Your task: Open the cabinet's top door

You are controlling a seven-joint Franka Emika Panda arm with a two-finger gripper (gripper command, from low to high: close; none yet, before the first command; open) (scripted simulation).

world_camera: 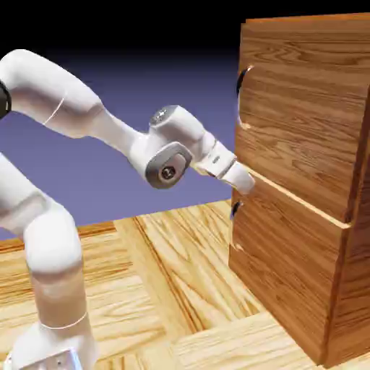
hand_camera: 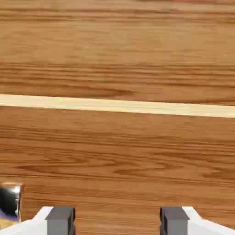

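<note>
Top door just above the open, empty claw.

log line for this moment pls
phase: approach | gripper: open, empty, at seam between panels | top door: shut | handle: above gripper, untouched

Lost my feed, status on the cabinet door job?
White two-finger pincer open, empty, close to the reddish-brown wood-grain cabinet front. Upper wood-grain door panel looks shut; pincer sits low, near the panel seam. Nothing in the way.
</note>
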